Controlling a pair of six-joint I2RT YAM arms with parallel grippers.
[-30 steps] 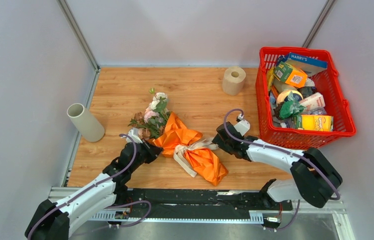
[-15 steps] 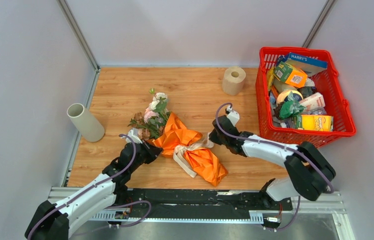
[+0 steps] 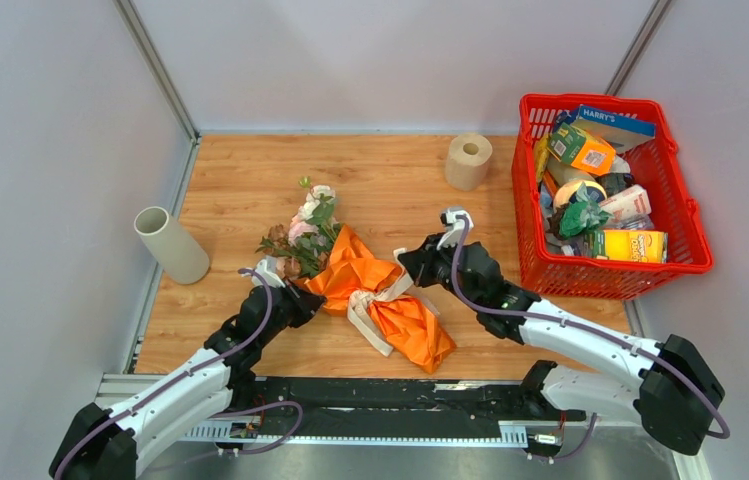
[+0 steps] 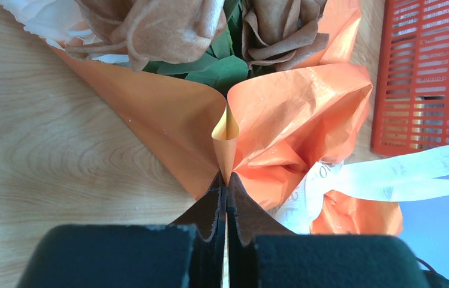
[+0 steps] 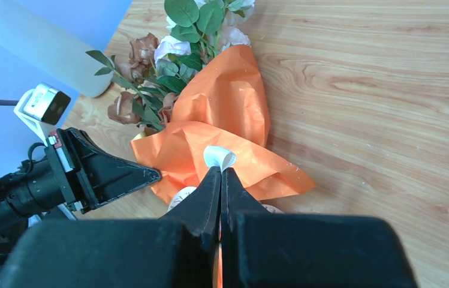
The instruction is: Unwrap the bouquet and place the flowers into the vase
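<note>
Right pincer [image 5: 220,171] first, since that's the one doing the work: it's clamped shut on a little loop of the beige ribbon [image 5: 213,155], and from the top camera the strip runs from the tie around the bouquet's waist straight up to my fingertips. My left pincer [image 4: 226,180] is closed too, pinching a folded edge of the orange paper [image 4: 168,120] just below the brown roses. The bouquet [image 3: 370,290] is lying on its side in the middle of the counter [image 3: 390,180], heads pointing to the far left and the wrapped tail toward the near edge. The flowers [image 3: 302,228] are all in the wrap, and the ribbon is not off yet. The vase [image 3: 172,246] sits at the counter's left edge, well apart from everything, and I honestly can't tell if it's upright or leaning. There's also a paper roll [image 3: 468,160] and a red basket [image 3: 520,180] off to the right, neither in my way. So I'd say I'm at the very first step, undoing the tie, with the left side acting as an anchor. Next I figure I need a steady pull on the ribbon away from the bundle while the left holds firm. My worry is the knot cinching tighter or the whole bouquet just sliding along with me.
</note>
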